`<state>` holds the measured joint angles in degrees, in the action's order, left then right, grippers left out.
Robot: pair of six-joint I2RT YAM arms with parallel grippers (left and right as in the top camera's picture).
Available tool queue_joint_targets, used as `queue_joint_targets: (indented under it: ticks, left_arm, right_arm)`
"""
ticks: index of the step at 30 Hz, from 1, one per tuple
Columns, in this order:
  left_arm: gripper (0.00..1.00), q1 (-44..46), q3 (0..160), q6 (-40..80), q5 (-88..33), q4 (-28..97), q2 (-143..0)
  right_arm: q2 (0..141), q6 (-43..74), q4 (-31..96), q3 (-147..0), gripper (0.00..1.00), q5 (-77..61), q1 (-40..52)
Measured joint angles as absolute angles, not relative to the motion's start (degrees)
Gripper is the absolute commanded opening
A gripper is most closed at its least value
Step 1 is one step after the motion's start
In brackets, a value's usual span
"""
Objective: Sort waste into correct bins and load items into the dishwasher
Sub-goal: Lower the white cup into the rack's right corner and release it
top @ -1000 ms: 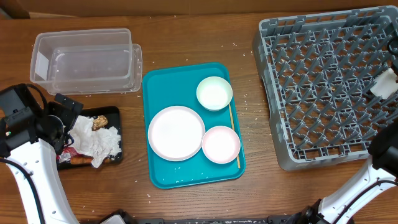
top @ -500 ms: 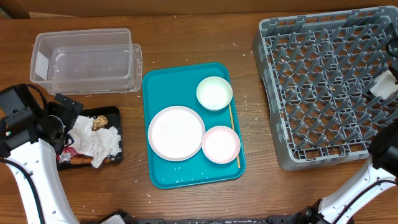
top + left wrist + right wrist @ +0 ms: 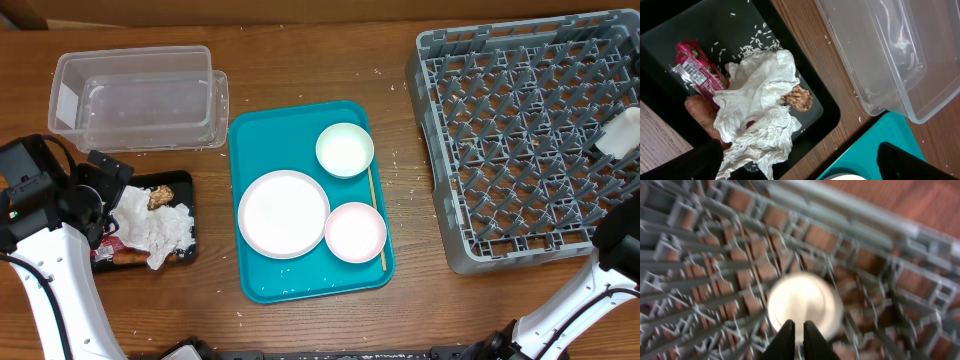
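Loading step: your right pincer [image 3: 799, 326] has let go of the white cup [image 3: 805, 302] in the grey rack [image 3: 700, 235]. Your left pincer [image 3: 800, 152] hangs spread above the waste [image 3: 760, 100].

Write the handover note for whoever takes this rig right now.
Left pincer: open above the black tray, holding nothing.
Right pincer: fingers nearly together at a white cup in the rack. The view is blurred, but the cup is no longer held.
Done: napkins, wrapper, carrot and food bit lie in the black tray.
To do: large plate, pink plate, saucer and stick sit on the teal tray; they go into the rack.
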<state>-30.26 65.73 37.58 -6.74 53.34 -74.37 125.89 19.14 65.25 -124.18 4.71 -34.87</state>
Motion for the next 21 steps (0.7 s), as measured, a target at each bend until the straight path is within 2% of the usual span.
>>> queue_joint_targets:
  ticks: [8, 21]
  left_arm:
    - [1.0, -30.26, 65.73, 37.58, -6.74, 53.34, -74.37]
    - [1.0, -30.26, 65.73, 37.58, -6.74, 53.34, -74.37]
  right_arm:
    - [125.91, 18.61, 59.92, -124.16, 0.07, 4.67, -34.87]
    - [127.83, 17.93, 65.67, -124.11, 0.06, 4.64, -34.89]
